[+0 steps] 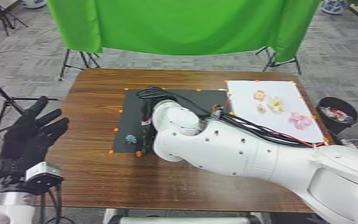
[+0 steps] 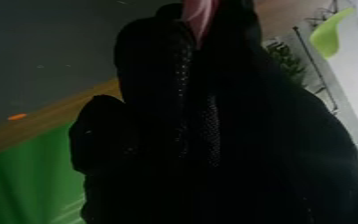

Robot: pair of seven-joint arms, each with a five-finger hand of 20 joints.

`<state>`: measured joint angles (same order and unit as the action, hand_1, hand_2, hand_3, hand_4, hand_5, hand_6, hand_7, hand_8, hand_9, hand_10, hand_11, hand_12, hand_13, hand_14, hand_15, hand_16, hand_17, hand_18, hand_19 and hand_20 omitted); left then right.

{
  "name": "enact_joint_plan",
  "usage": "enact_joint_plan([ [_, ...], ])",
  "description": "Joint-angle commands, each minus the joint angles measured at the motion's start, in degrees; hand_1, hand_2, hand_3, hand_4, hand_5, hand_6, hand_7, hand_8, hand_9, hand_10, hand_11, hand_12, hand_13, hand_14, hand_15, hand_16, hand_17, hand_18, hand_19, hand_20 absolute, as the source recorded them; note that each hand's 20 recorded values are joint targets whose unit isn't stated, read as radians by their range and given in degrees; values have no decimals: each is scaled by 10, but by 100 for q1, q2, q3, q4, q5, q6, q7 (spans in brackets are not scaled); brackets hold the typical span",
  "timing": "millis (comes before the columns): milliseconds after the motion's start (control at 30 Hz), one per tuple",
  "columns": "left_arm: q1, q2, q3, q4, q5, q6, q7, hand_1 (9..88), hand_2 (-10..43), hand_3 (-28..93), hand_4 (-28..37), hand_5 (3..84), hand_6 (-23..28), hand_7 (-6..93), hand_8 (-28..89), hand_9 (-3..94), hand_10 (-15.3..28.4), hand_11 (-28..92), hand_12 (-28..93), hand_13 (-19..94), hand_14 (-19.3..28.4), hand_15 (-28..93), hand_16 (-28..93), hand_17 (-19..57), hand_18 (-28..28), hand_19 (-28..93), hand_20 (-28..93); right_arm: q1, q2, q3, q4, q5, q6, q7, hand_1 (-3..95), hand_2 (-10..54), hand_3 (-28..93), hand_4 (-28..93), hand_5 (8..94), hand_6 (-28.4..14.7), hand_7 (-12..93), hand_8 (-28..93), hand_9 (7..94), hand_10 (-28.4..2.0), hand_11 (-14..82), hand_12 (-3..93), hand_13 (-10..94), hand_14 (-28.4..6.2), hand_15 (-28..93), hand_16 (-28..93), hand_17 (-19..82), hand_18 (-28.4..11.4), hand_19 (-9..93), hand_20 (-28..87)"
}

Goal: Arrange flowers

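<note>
In the head view, my right hand [image 1: 149, 109] is over the black mat [image 1: 184, 93], largely hidden by its own arm and cables. A blue-grey flower [image 1: 130, 139] lies on the mat's near left part. The white sheet [image 1: 246, 118] to the right bears an orange flower [image 1: 260, 95], a pale yellow flower [image 1: 276, 104] and a pink flower [image 1: 300, 120]. Left of the table, my left hand [image 1: 23, 142] is held up, open and empty. The right wrist view has my right hand [image 2: 189, 130] pinching a pink flower piece [image 2: 200, 17] between its fingers.
Orange tape bits [image 1: 117, 129] mark the mat's edge on the brown table [image 1: 100, 170]. A black bin [image 1: 337, 112] stands off the table's right side, and a green cloth [image 1: 184, 25] hangs beyond the far edge. My right arm spans the table's near right part.
</note>
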<state>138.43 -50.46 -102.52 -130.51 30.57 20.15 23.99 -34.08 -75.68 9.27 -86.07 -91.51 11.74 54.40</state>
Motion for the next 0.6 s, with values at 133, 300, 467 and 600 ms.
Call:
enact_joint_plan([
  [133,-92,26,30,64,48,-131,-164,294,67,630,-202,336,81,79,-71,303,191,255,114,211,273,559,-120,-76,284,528,-8,-25,-61,130,-9,327,38,4,588,-95,669,-283,732,46,271,8,880,-42,32,252,866,-22,535,178,575,-98,932,289],
  [300,-130,60,53,85,34,-159,-162,294,67,631,-202,337,82,79,-71,302,191,256,115,211,274,559,-120,-76,284,528,-9,2,-67,109,11,432,143,24,575,-95,663,-283,718,41,260,1,868,-44,29,247,860,-22,541,178,570,-98,932,294],
  [467,-186,-38,46,116,128,-262,-303,294,66,632,-202,338,82,79,-72,303,191,256,115,211,274,559,-120,-76,284,529,-8,15,-51,110,3,532,196,40,563,-90,659,-283,707,33,251,-4,849,-45,26,238,858,-21,543,176,568,-97,932,295],
  [600,-134,7,51,112,85,-238,-271,294,67,631,-202,338,83,79,-72,303,191,257,115,211,274,559,-120,-76,284,529,-8,19,-45,85,-18,411,173,74,559,-90,663,-283,701,31,249,-4,838,-47,39,226,856,-23,546,171,566,-97,932,298],
])
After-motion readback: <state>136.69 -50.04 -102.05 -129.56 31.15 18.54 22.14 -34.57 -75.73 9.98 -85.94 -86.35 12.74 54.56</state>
